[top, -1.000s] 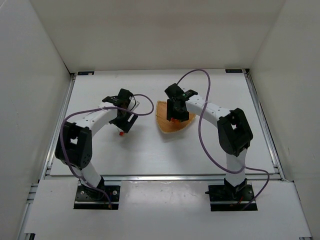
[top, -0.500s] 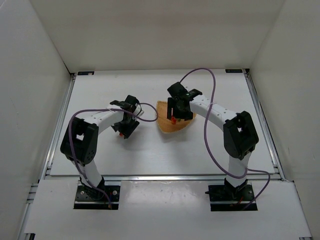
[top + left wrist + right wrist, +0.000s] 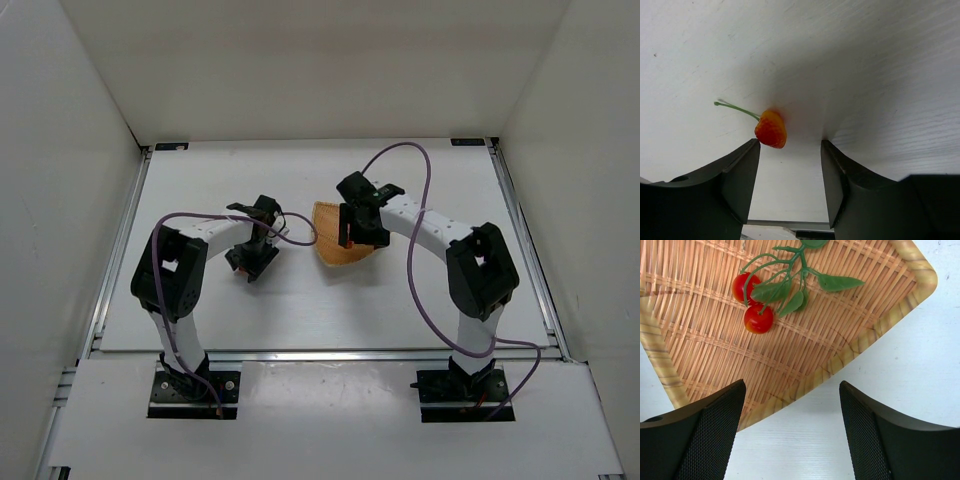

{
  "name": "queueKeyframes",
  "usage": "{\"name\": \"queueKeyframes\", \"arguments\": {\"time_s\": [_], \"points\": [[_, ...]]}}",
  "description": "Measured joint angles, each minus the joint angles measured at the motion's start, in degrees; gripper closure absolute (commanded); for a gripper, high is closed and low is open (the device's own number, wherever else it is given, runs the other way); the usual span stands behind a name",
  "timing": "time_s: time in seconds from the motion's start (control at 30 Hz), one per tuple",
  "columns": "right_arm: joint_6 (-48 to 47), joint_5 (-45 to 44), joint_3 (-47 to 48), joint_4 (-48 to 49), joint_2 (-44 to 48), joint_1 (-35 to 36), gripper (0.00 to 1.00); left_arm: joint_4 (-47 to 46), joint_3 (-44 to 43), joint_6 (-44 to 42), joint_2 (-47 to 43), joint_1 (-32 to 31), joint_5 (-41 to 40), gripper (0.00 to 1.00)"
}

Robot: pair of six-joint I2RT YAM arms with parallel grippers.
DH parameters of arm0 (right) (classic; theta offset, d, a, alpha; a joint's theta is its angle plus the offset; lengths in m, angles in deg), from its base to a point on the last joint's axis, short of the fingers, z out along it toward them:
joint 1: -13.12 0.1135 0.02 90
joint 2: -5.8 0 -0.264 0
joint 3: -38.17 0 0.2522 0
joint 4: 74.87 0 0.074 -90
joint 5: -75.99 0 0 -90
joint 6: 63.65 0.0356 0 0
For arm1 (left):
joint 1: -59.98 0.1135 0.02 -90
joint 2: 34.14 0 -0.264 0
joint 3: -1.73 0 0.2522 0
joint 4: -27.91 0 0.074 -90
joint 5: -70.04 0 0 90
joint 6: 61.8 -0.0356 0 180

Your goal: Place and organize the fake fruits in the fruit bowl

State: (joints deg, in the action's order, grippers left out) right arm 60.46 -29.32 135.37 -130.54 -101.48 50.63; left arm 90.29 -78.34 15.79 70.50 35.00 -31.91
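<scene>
Reading off all three views.

Left jaws: spread wide, nothing held, pointed down at the counter (image 3: 890, 75). In the left wrist view the single cherry (image 3: 771, 129) lies on bare counter, a bit left of frame centre. It sits just beyond the tip of the frame-left finger (image 3: 740, 175) and farther from the other finger (image 3: 840, 180). Can't tell if it touches that tip. It is ahead of the gap, not inside it. Its thin green stem (image 3: 735, 108) runs toward the upper left of the frame. In the top view the cherry is hidden under the wrist of the left arm (image 3: 205, 232), left of centre and apart from the bowl.

Right jaws: also spread wide and empty, held above the fruit bowl (image 3: 840, 357). In the right wrist view the bowl fills the upper part of the frame, with the two dark fingers at lower left (image 3: 710, 435) and lower right (image 3: 875, 435). The cherry cluster (image 3: 758, 320) lies inside on the weave, upper left of the frame: two red balls close together, stems joined, green leaves (image 3: 837, 282) fanning toward upper centre. The fingers are clear of it.

In the top view the bowl (image 3: 335, 252) rests flat on the counter (image 3: 300, 310), just right of centre, and the wrist of the right arm (image 3: 420, 225) covers its upper right part.

So: cluster in the bowl, single cherry out on the counter.
</scene>
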Motion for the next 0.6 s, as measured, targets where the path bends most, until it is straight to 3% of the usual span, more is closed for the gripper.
{"name": "queueKeyframes", "arguments": {"time_s": [0.2, 0.6], "points": [[0.04, -0.46, -0.09, 0.02, 0.96, 0.0, 0.22, -0.61, -0.13, 0.07, 0.11, 0.07, 0.2, 0.45], [0.09, -0.7, -1.88, 0.02, 1.55, 0.0, 0.23, -0.81, -1.16, 0.2, 0.92, 0.11, 0.28, 0.47]]}}
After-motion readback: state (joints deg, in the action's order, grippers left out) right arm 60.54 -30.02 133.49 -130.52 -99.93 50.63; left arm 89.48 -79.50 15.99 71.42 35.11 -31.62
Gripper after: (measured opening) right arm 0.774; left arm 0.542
